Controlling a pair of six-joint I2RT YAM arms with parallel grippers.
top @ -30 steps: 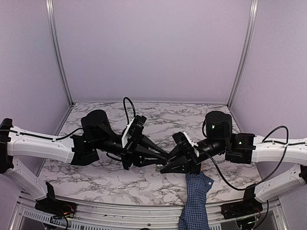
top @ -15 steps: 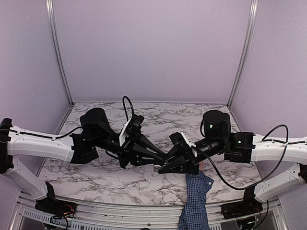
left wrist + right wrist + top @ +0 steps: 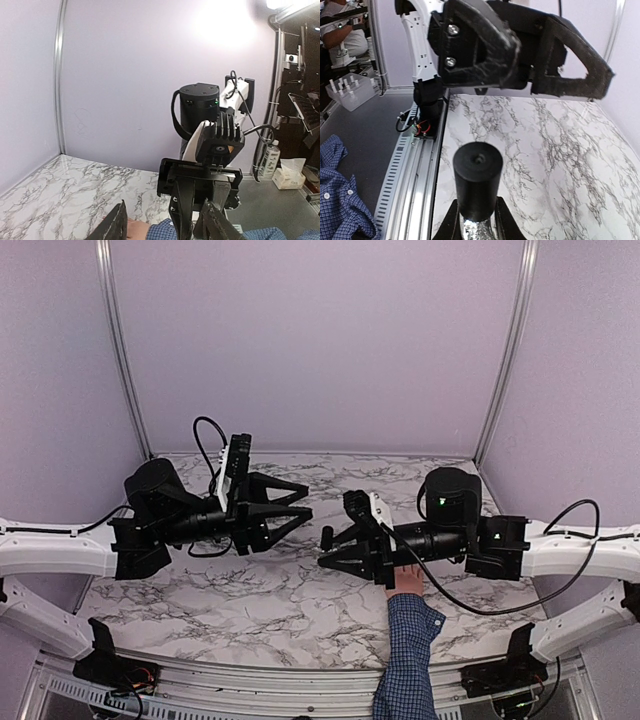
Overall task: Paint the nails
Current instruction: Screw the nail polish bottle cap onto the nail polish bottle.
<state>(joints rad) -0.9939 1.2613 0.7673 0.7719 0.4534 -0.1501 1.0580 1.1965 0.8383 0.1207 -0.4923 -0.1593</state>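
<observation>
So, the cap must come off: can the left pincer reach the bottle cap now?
Probably yes: the cap sticks up clear of the right pincer, and the open left pincer faces it, nothing between.

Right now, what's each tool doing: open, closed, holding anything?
left tool: open, holding nothing.
right tool: closed on a small dark-capped bottle.

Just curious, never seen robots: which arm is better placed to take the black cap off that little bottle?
Probably left. The left gripper is open, empty and faces the bottle; the right gripper is shut on it.
</observation>
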